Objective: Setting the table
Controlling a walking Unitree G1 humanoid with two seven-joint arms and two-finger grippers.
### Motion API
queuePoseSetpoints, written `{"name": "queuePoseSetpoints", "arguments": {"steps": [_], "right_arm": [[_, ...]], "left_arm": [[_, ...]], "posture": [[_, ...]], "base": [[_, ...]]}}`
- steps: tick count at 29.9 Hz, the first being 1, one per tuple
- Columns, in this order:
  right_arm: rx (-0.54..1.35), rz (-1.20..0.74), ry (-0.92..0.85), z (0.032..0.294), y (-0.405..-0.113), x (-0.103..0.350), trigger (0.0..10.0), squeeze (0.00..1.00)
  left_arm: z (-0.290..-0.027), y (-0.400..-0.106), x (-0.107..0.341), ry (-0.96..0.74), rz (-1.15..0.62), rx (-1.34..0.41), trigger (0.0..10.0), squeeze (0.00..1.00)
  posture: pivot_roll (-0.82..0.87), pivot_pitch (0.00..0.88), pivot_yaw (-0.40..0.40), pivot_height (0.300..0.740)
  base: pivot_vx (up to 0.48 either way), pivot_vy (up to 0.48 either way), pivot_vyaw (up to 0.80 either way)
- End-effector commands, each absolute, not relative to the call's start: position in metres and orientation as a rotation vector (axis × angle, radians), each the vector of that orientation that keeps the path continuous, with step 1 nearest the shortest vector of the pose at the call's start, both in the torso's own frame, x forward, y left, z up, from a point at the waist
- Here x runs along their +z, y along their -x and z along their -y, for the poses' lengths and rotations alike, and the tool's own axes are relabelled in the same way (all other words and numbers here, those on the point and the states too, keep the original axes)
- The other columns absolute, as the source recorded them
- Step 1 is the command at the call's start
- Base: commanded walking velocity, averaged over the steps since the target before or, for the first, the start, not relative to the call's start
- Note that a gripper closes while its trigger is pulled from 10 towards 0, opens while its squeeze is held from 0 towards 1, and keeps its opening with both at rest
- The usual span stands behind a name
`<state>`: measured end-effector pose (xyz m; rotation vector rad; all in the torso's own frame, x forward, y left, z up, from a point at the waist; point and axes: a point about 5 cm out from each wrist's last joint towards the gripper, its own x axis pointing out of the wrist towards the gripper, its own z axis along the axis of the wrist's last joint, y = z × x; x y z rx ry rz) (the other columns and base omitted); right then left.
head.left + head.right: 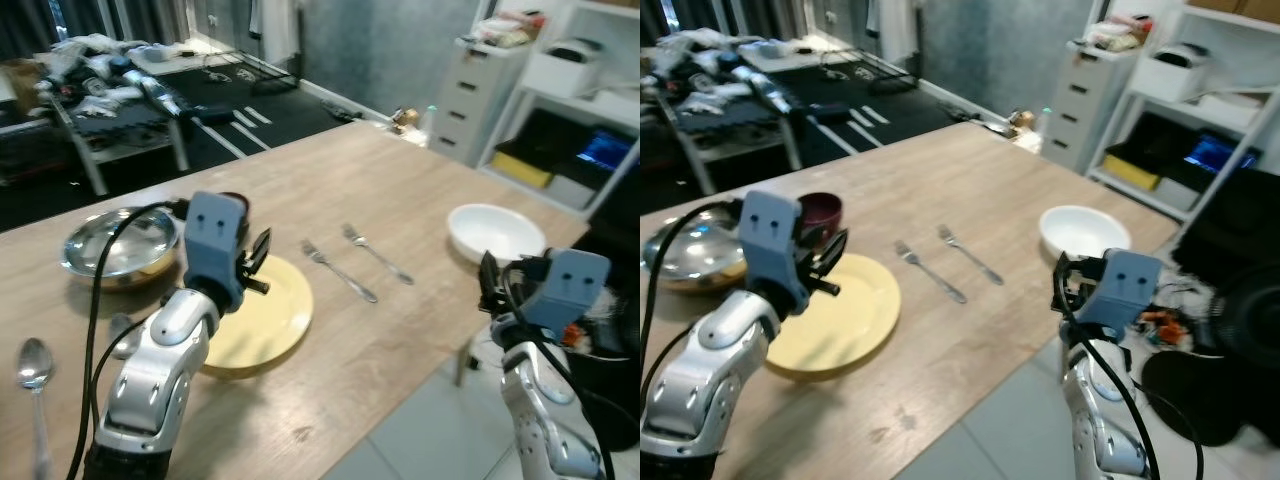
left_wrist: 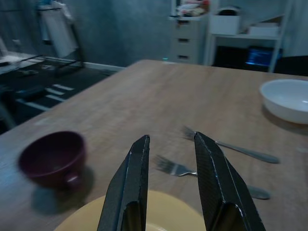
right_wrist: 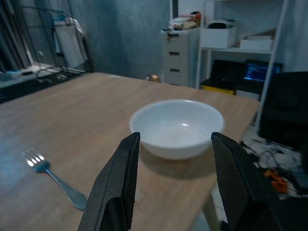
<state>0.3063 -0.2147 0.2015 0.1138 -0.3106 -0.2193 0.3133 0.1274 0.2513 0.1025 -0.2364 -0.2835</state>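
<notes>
We hold both hands parted and empty, left hand (image 1: 262,262) over the plate (image 1: 270,320), right hand (image 3: 175,183) facing the bowl (image 3: 176,126) near the tabletop (image 1: 400,180) edge, forks (image 1: 338,270) still loose.

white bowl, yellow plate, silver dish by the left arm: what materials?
White bowl: looks like glazed ceramic, maybe melamine; glossy, with a bright glint inside.
Yellow plate: matte pale yellow, no glare; plastic or matte stoneware, can't tell which.
Silver dish: likely polished steel; mirror-like reflections across its surface.
</notes>
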Motion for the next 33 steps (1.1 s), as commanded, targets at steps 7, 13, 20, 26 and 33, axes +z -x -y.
{"name": "queuePoseSetpoints", "arguments": {"steps": [7, 13, 20, 26, 33], "right_arm": [[-0.228, 0.295, -0.108, 0.2150, -0.3051, 0.1966, 10.0, 0.00], [-0.229, 0.295, -0.107, 0.2154, -0.3053, 0.1968, 10.0, 0.00], [-0.230, 0.298, -0.107, 0.2157, -0.3055, 0.1972, 10.0, 0.00], [-0.230, 0.299, -0.106, 0.2158, -0.3056, 0.1978, 10.0, 0.00], [-0.230, 0.300, -0.106, 0.2156, -0.3057, 0.1979, 10.0, 0.00]], "left_arm": [[-0.1266, -0.3161, 0.2506, -0.107, 0.234, -0.302, 10.0, 0.00], [-0.1268, -0.3178, 0.2523, -0.108, 0.240, -0.304, 10.0, 0.00], [-0.1265, -0.3187, 0.2528, -0.107, 0.243, -0.305, 10.0, 0.00], [-0.1259, -0.3197, 0.2531, -0.107, 0.246, -0.308, 10.0, 0.00], [-0.1255, -0.3201, 0.2535, -0.106, 0.249, -0.311, 10.0, 0.00]], "posture": [[0.07, 0.093, 0.053, 0.740], [0.07, 0.094, 0.053, 0.740], [0.07, 0.093, 0.053, 0.740], [0.07, 0.092, 0.054, 0.740], [0.07, 0.091, 0.053, 0.740]], "base": [[0.000, 0.000, -0.80], [0.000, 0.000, -0.80], [0.000, 0.000, -0.80], [0.000, 0.000, -0.80], [0.000, 0.000, -0.80]]}}
